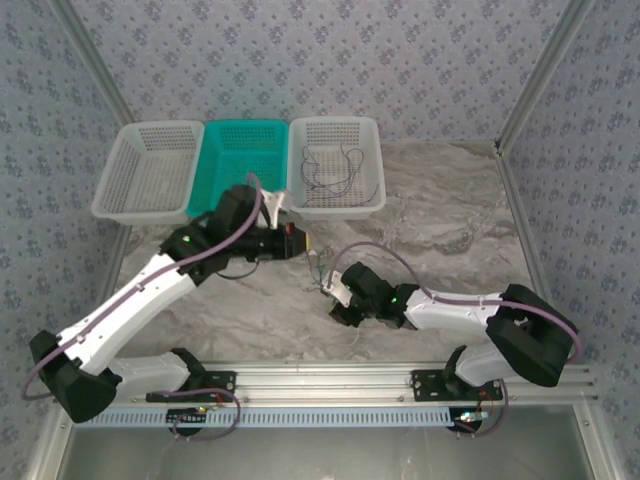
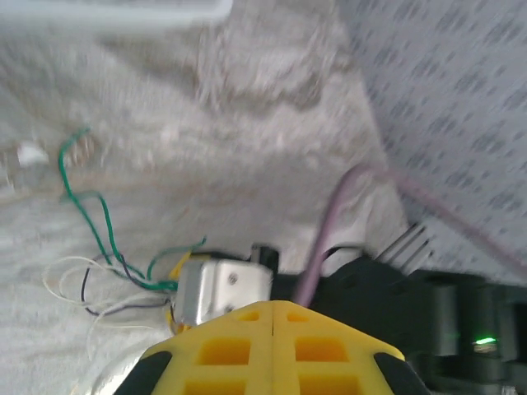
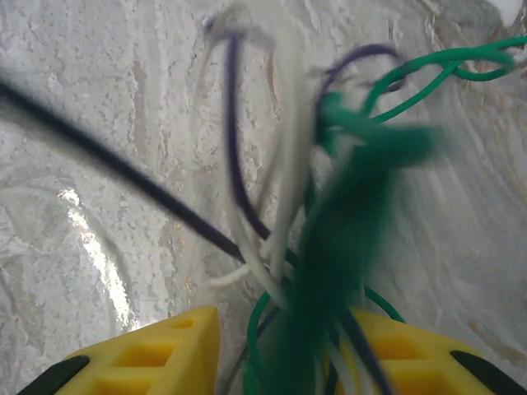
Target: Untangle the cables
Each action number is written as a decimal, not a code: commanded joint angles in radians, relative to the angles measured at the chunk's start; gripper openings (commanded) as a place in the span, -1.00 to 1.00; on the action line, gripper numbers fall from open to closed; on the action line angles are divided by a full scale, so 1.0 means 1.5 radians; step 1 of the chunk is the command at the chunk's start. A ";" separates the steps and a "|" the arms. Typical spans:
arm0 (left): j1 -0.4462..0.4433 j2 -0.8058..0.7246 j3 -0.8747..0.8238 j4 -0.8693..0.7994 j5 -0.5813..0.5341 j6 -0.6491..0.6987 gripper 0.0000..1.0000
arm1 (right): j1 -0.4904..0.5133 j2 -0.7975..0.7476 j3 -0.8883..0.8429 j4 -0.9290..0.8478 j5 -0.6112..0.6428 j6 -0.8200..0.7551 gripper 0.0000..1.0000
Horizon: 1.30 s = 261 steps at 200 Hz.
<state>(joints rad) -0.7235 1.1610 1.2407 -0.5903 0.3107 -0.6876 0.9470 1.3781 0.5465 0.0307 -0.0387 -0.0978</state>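
Observation:
A small tangle of thin green, white and dark cables (image 1: 322, 268) lies on the marble tabletop between my two grippers. My left gripper (image 1: 297, 240) is just up and left of the tangle. In the left wrist view its yellow fingers (image 2: 272, 306) meet at the tip with nothing visible between them, and the green cable (image 2: 99, 222) trails off to the left. My right gripper (image 1: 330, 290) is at the tangle's lower end. In the right wrist view its jaws (image 3: 284, 354) stand apart around the bundle of cables (image 3: 329, 247), with a gap left of the bundle.
Three baskets stand in a row at the back: a white one (image 1: 148, 170), a teal one (image 1: 238, 160), and a white one (image 1: 337, 200) with thin dark cables (image 1: 330, 170) in it. Patterned walls close in the sides. A purple arm cable (image 2: 329, 239) runs past the right arm.

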 commanded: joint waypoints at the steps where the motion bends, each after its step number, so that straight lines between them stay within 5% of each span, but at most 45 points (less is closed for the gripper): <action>1: 0.049 -0.018 0.098 -0.018 -0.007 0.021 -1.00 | 0.000 0.002 -0.040 0.069 -0.013 0.035 -0.23; 62: 0.103 0.019 0.266 0.002 0.014 0.024 -1.00 | 0.000 -0.018 -0.090 0.088 -0.004 0.100 0.08; 122: 0.101 0.025 0.218 0.028 0.022 0.025 -1.00 | -0.019 -0.283 -0.060 0.015 0.047 0.093 0.94; 144: 0.098 0.025 0.208 0.030 0.018 0.028 -1.00 | -0.043 -0.327 -0.013 0.010 0.000 0.063 0.99; 173: 0.089 0.029 0.204 0.042 0.018 0.031 -1.00 | -0.068 -0.253 0.098 0.041 -0.067 0.050 0.96; 214: 0.077 0.032 0.206 0.034 0.007 0.040 -1.00 | -0.069 -0.080 0.244 0.190 -0.124 0.096 0.66; 233: 0.073 0.032 0.205 0.041 -0.003 0.041 -1.00 | -0.072 -0.010 0.293 0.217 -0.137 0.113 0.02; 250: 0.072 0.032 0.214 0.019 -0.038 0.050 -1.00 | -0.085 0.030 0.331 0.204 -0.174 0.143 -0.98; 261: 0.071 0.032 0.226 -0.030 -0.111 0.051 -0.90 | -0.084 0.035 0.342 0.204 -0.172 0.154 -1.00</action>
<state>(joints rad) -0.6106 1.2083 1.5452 -0.5751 0.2924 -0.6392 0.8352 1.3987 0.9974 0.2981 -0.2340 0.0666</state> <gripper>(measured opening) 0.062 0.161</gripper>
